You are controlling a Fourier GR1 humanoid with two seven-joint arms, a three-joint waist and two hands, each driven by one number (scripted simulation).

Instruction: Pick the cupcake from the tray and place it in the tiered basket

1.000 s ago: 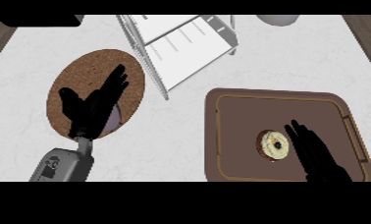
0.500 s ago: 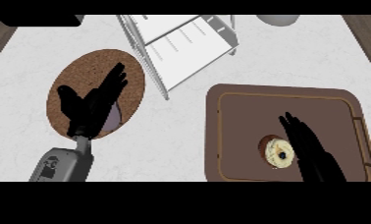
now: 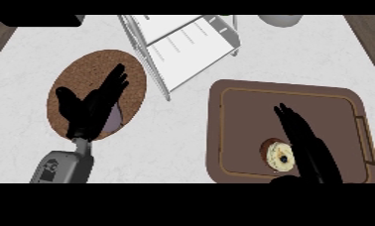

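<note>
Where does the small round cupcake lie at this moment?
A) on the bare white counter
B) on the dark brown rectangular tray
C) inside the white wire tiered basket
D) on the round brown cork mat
B: the small round cupcake sits on the dark brown rectangular tray, near its lower edge, with the right hand directly beside it.

I have a single head view, looking steeply down on the white counter (image 3: 183, 121) from close above. Both forearms enter from the lower edge. The frame spans from the cork mat (image 3: 73, 79) at left to the brown tray (image 3: 242, 106) at right, with the wire tiered basket (image 3: 187, 46) at the top.
</note>
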